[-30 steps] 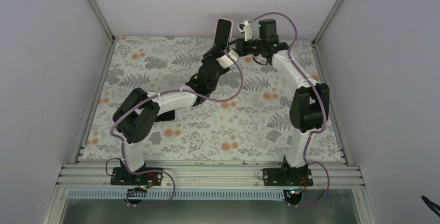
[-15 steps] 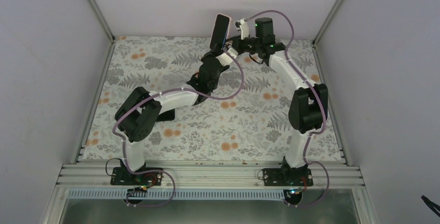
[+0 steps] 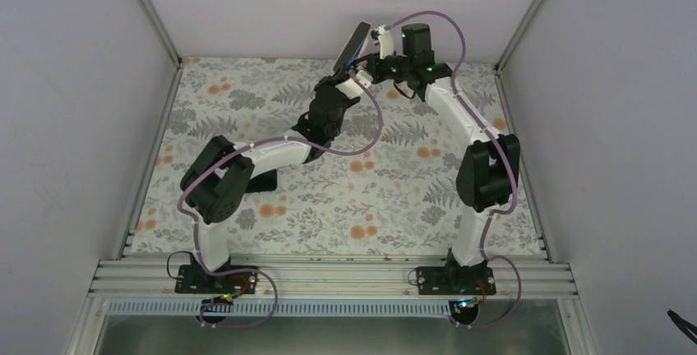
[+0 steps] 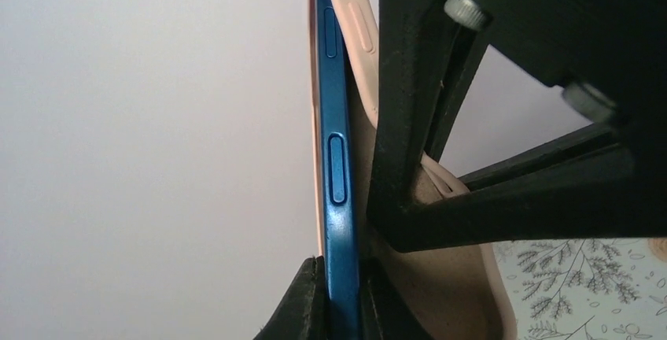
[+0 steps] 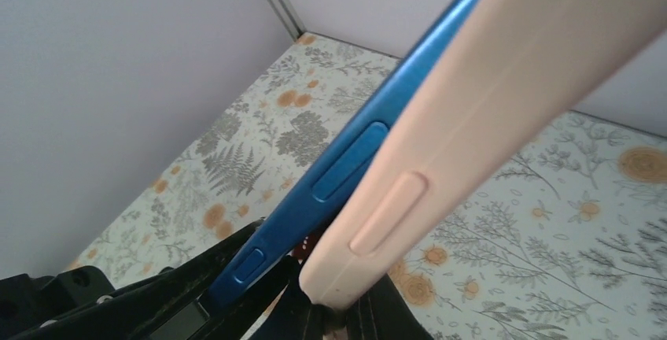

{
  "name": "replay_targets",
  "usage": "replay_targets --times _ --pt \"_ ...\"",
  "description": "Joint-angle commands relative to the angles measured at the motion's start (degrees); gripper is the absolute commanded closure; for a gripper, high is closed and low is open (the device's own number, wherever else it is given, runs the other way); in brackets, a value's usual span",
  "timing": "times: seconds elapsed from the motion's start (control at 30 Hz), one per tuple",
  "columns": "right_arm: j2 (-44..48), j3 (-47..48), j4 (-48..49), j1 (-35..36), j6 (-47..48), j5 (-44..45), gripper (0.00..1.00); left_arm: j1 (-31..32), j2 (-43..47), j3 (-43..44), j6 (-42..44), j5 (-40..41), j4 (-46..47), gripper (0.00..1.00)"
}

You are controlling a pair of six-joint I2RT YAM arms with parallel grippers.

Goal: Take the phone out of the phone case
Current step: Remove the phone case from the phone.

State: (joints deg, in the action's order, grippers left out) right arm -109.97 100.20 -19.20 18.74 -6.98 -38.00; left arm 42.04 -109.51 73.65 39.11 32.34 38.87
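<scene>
Starting at the left gripper [image 4: 340, 308], we see in its own wrist view two dark fingertips closed on the thin edge of the blue phone [image 4: 336, 167], which rises from them nearly upright. That view shows the phone's bare side rim with two buttons. The pale pink case [image 4: 355, 37] lies just to the right of it, close against it near the top and bowing away lower down. A large black body with screw heads fills the right of the frame, and we cannot tell from here what it grips.

The right wrist view answers that. The right gripper [image 5: 340, 320] is clamped on the lower end of the case [image 5: 472, 112], with a dark finger on either side of it. Here the phone [image 5: 346, 163] runs alongside the case, standing apart from it at the lower end, its blue rim outside the case's lip on this side. The left gripper [image 5: 169, 304] shows as black fingers around the phone's lower end. Neither wrist view shows the opposite long edge, so we cannot tell whether that side sits in the case.

The overhead view gives what both miss. The two grippers meet high above the far edge of the floral table [image 3: 246, 117], the left gripper [image 3: 349, 77] reaching up from below and the right gripper [image 3: 376, 57] coming in from the right. The phone [image 3: 353, 43] tilts up between them against the back wall [image 3: 271, 2], well clear of the tabletop. At that range phone and case can still be told apart.
</scene>
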Motion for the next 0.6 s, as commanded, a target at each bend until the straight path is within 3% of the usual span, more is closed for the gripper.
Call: replay_targets --times 0.0,0.13,0.3,0.57 --pt "1.2 3.1 -12.2 3.8 8.9 7.1 0.97 -3.9 0.1 2.4 2.9 4.9 1.8 0.98" --pt "-0.4 5.1 -16.2 3.6 14.6 18.7 0.97 -4.0 2.5 1.7 2.6 4.6 0.1 0.98" --pt "1.4 1.1 -14.0 2.4 19.7 30.6 0.97 -4.2 6.5 -0.3 1.5 1.6 -3.7 0.98" --pt "1.6 0.7 -13.5 -3.6 21.5 34.0 0.97 -4.4 9.8 -3.4 0.6 -0.7 -10.4 0.98"
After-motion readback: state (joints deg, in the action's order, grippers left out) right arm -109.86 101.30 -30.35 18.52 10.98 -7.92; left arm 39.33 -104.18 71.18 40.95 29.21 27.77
